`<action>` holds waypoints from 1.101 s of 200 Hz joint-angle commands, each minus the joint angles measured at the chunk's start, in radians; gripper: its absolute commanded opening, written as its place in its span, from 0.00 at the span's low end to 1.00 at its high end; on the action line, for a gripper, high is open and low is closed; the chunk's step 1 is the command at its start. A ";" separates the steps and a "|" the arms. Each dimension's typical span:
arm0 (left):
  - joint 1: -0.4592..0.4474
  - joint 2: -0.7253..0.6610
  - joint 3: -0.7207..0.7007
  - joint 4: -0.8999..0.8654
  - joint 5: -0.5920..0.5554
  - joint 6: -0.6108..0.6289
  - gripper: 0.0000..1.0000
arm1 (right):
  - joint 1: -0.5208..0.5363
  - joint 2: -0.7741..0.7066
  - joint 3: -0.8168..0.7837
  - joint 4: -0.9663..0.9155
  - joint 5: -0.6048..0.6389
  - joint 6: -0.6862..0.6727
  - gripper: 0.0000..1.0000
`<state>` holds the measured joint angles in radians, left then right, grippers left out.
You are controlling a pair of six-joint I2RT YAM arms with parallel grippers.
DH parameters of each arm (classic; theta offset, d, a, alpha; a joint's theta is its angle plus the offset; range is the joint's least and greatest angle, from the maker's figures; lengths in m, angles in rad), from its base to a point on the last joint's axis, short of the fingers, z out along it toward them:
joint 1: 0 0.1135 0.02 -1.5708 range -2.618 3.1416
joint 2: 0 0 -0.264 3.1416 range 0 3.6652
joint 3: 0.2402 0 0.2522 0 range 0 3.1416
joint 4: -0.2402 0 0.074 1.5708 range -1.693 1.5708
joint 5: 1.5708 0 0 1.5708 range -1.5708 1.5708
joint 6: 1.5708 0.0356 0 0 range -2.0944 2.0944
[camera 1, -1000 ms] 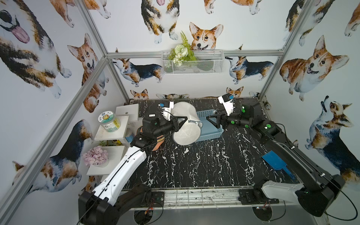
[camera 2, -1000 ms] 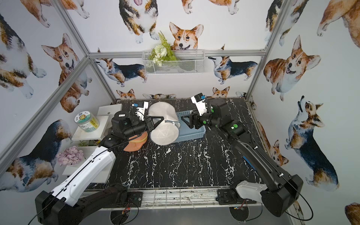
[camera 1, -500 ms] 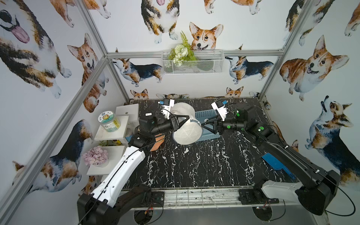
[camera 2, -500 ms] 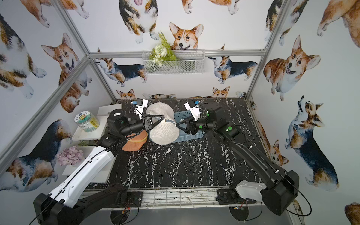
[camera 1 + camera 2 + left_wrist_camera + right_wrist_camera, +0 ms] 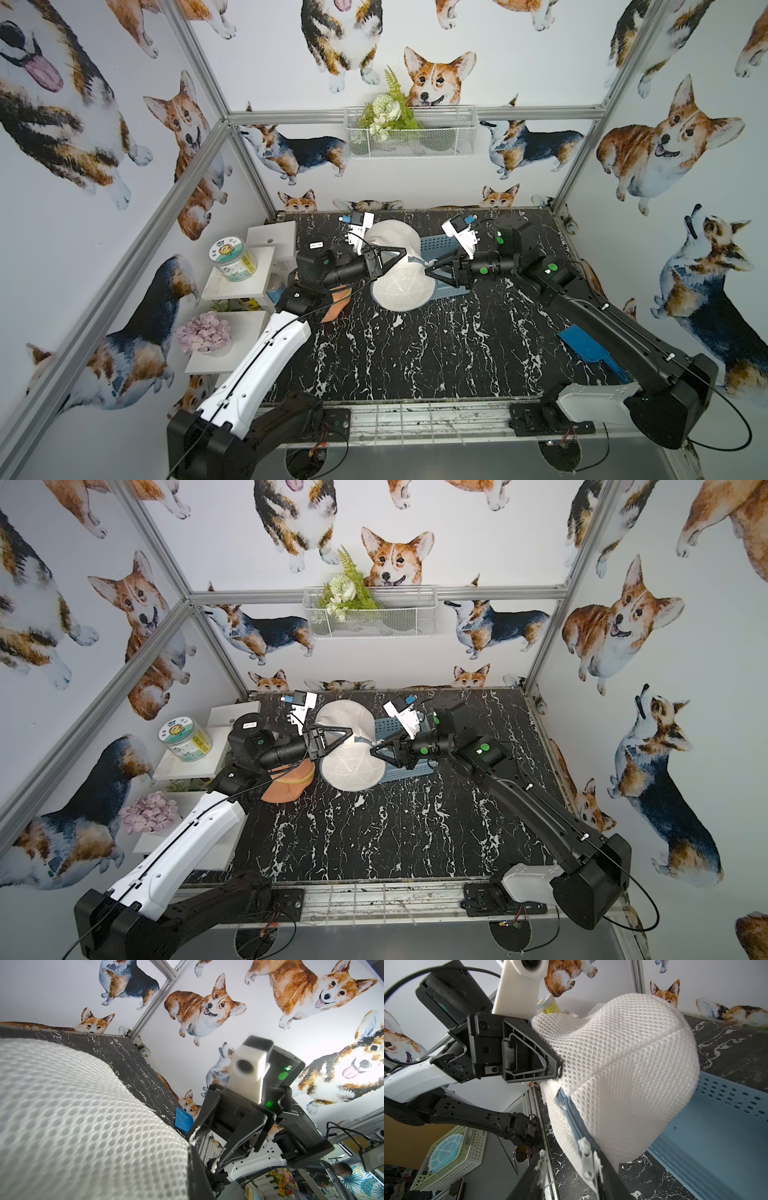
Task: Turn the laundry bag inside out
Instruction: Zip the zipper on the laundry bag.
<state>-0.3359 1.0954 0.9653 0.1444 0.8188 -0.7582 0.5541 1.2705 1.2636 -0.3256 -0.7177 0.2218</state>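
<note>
Well, the white round mesh laundry bag (image 5: 399,282) hangs in the air between two arms, just above the black marble desk (image 5: 415,353) and a blue plastic basket with holes (image 5: 726,1126). The left gripper (image 5: 558,1070) is pressed together, pinching the mesh near one end of the grey-blue zip (image 5: 569,1109). The right gripper (image 5: 204,1149) has its jaws spread apart on either side of the white zip pull (image 5: 586,1159), not squeezing it. The bag looks puffed and whole, and the zip looks closed along the part I can see. So I think the turning has not really begun. The zip needs opening, then the inside needs pulling out. I count one bag, one zip, one basket and two grippers.
</note>
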 commanded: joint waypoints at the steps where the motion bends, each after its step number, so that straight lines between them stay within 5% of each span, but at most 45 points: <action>1: 0.001 0.000 -0.004 0.055 0.014 -0.008 0.00 | 0.004 0.007 0.014 -0.033 0.048 -0.032 0.42; 169: 0.014 -0.013 -0.010 0.031 -0.003 -0.003 0.00 | -0.014 -0.020 -0.008 -0.073 0.117 -0.043 0.02; 220: 0.039 -0.032 -0.020 0.056 -0.014 -0.026 0.00 | -0.037 -0.045 -0.073 -0.082 0.116 -0.034 0.00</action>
<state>-0.3164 1.0779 0.9466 0.1364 0.8368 -0.7799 0.5308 1.2396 1.2175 -0.3397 -0.6563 0.1802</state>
